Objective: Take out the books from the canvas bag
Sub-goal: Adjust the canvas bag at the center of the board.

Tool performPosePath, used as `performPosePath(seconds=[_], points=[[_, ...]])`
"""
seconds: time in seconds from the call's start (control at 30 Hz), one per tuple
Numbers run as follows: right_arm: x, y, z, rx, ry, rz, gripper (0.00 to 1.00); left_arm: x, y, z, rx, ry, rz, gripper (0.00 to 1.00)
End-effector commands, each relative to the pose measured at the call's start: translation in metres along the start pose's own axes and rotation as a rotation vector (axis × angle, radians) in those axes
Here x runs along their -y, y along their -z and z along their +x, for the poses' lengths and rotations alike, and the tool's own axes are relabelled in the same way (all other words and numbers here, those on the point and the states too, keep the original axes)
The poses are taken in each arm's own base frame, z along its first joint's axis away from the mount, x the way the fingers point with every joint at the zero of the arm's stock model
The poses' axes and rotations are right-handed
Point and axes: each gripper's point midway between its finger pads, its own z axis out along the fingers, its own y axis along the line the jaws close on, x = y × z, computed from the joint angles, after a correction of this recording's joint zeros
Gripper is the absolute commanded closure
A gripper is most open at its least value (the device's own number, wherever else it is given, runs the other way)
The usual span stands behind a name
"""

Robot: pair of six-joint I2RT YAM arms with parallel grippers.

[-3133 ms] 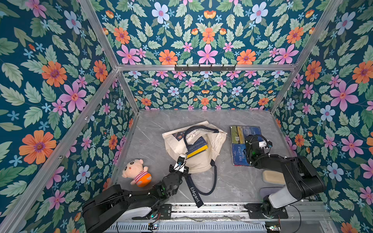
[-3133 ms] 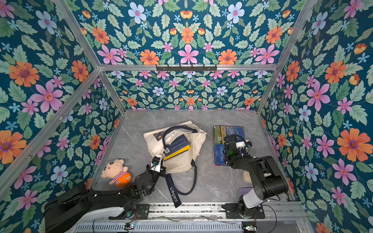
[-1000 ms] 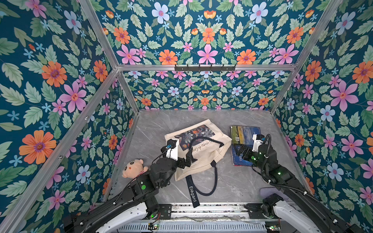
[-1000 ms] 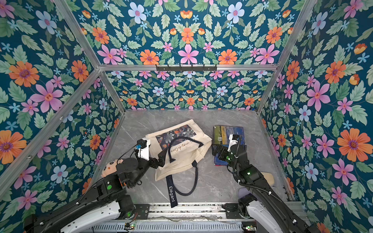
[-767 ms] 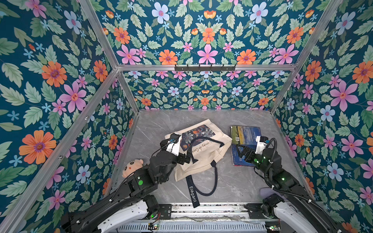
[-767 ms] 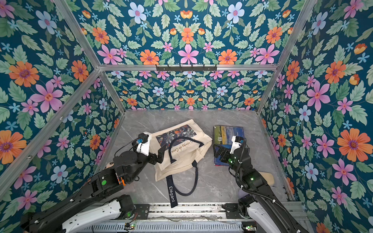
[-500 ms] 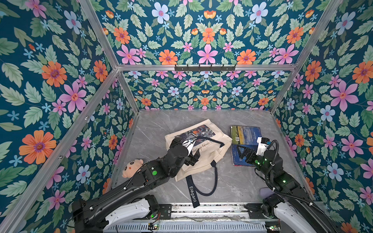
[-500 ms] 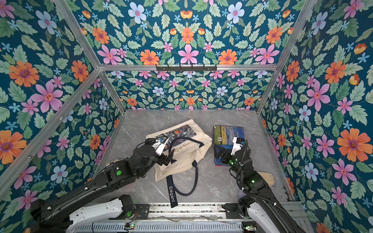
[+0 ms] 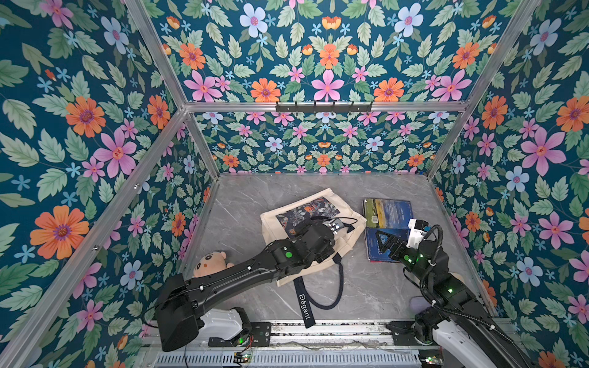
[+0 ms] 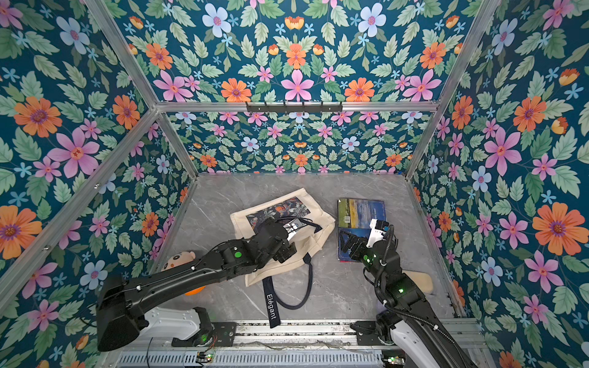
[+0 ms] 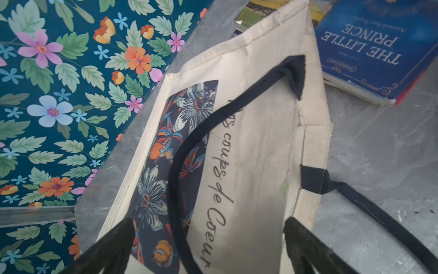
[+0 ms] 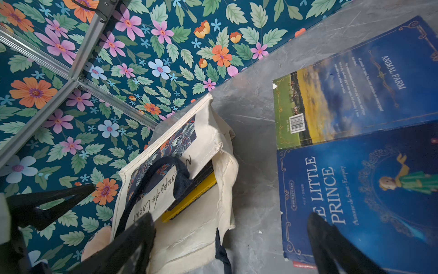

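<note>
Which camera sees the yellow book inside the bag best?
The right wrist view: the yellow book peeks out of the canvas bag through its open mouth. Both top views and the left wrist view show only the bag's outside, with no yellow to see.

Premises: enclosed robot test cell, laboratory type. Evidence: aluminium frame [image 9: 223, 106] carrying floral-printed wall panels [image 9: 79, 121] on 3 sides; grey marble-pattern bench [image 9: 255, 197]; left arm [image 9: 239, 274] and right arm [image 9: 452, 293] mounted on a front metal rail [image 9: 334, 333].
</note>
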Motion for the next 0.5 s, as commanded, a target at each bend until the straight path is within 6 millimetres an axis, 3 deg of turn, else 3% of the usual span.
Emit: performPosePath(seconds=[0.0,0.13,0.3,0.47], points=[[-0.003,0.000,-0.008,0.034,-0.006,-0.009,0.01,0.007,-0.012,-0.006,0.007,-0.042,-0.005,0.00],[-0.001,-0.001,-0.008,0.040,-0.004,0.002,0.01,0.019,-0.027,-0.003,-0.026,-0.080,0.004,0.01],[0.000,0.000,-0.010,0.047,0.007,0.013,0.01,0.013,-0.037,0.002,-0.060,-0.133,-0.065,0.06],[0.000,0.001,-0.011,0.052,0.006,0.010,0.01,0.007,-0.043,0.010,-0.090,-0.157,-0.129,0.29]])
